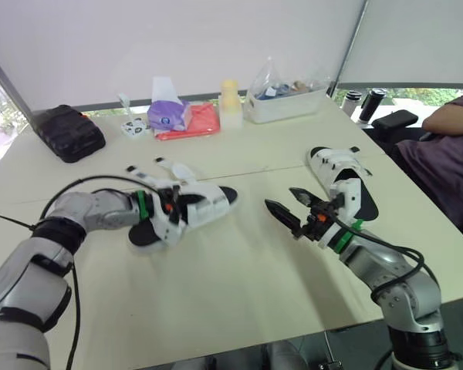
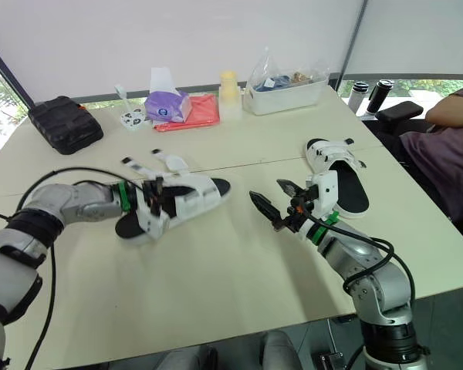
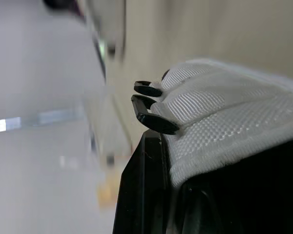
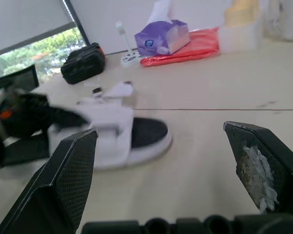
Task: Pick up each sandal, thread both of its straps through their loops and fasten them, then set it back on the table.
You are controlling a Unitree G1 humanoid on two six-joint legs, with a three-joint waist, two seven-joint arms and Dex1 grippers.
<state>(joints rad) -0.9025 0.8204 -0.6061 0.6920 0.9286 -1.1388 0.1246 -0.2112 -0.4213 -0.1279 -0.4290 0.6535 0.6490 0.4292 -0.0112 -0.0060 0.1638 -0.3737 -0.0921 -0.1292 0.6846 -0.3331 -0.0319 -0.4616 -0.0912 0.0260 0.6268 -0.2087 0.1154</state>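
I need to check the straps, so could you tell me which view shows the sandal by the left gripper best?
The right eye view: the whole sandal shows, loose straps sticking out. The left eye view is much the same. The right wrist view sees it side-on; the left wrist view, white webbing close up.

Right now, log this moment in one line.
left arm at left sandal, straps loose | right jaws open, empty, over table | right sandal on table
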